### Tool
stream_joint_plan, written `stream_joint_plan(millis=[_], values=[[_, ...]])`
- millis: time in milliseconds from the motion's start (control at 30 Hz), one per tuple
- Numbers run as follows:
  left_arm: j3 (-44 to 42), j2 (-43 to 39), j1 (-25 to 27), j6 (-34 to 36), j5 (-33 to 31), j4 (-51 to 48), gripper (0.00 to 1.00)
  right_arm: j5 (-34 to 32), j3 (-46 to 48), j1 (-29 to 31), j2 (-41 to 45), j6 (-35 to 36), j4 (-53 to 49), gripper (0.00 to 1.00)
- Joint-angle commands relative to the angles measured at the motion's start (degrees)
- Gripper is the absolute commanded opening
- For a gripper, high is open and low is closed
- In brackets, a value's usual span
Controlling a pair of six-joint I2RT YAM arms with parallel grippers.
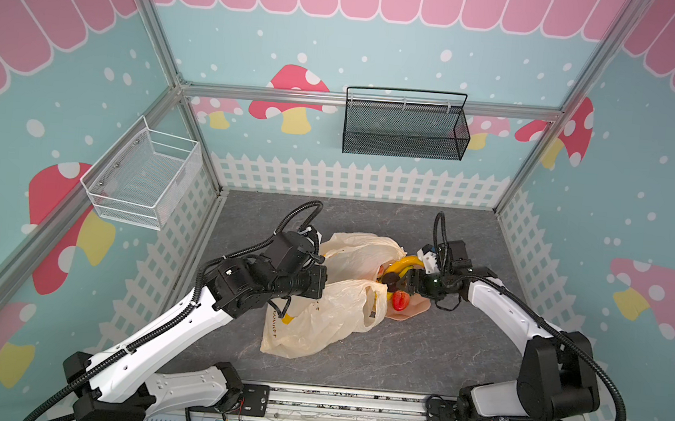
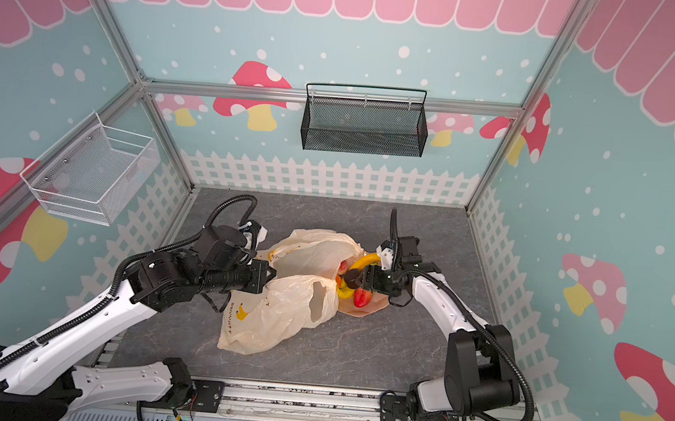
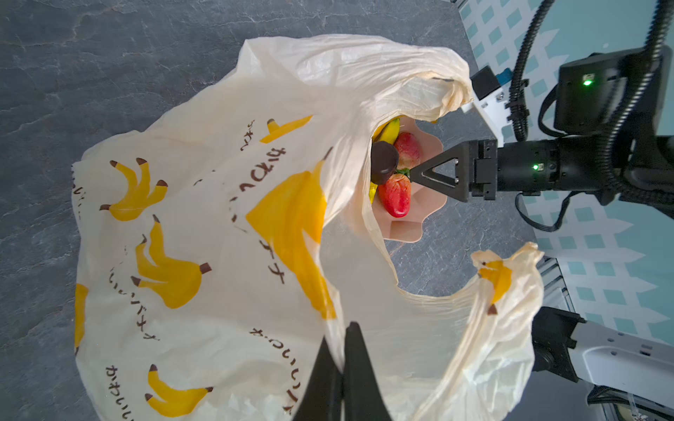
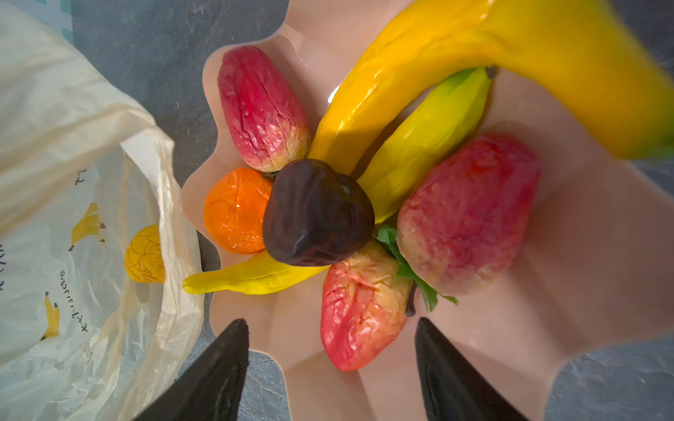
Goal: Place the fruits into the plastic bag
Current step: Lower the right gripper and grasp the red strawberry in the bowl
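The fruits (image 1: pixel 401 301) sit heaped on the pink wavy-edged plate (image 4: pixel 583 255), right at the mouth of the plastic bag (image 3: pixel 219 255), which lies crumpled on the counter (image 1: pixel 418 360) between the two arms. Over on the left, the left gripper (image 3: pixel 341 330) has its jaws pinched tight on the bag's thin rim, and that looks like the whole point of its position: it holds the film up so the opening faces the plate. Now the right gripper (image 4: pixel 332 324) hovers low over the pile, jaws spread wide and gripping nothing, set to either side of a red strawberry (image 4: pixel 361 306). The dark round piece (image 4: pixel 317 213) is perched on top just beyond it, touching an orange (image 4: pixel 237 211) and the yellow bananas (image 4: pixel 426 142). My read is that the strawberry is the next pick, since it lies nearest the jaws. A second orange shape (image 4: pixel 146 255) shows through the bag's film, so one fruit may already be inside, though that is hard to confirm. Most of the job is ahead. The risk here is the crinkly rim sagging across the gap.
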State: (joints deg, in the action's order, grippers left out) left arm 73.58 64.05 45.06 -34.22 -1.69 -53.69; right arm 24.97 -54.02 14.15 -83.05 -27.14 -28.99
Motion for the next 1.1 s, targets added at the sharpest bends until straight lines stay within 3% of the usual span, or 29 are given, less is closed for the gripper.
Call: stream_joint_plan(millis=[0, 933, 1067], values=[[-0.98, -0.66, -0.31, 0.55, 0.9, 1.43, 0.01, -1.03, -0.41, 1.52, -2.03, -0.08, 1.22, 0.73], [-2.04, -1.29, -0.32, 0.03, -0.35, 2.79, 0.0, -14.23, 0.13, 8.54, -8.74, 1.73, -0.01, 0.7], [-2.04, -1.26, -0.32, 0.03, -0.55, 2.85, 0.01, -15.57, 0.29, 8.88, -8.49, 1.65, -0.1, 0.65]])
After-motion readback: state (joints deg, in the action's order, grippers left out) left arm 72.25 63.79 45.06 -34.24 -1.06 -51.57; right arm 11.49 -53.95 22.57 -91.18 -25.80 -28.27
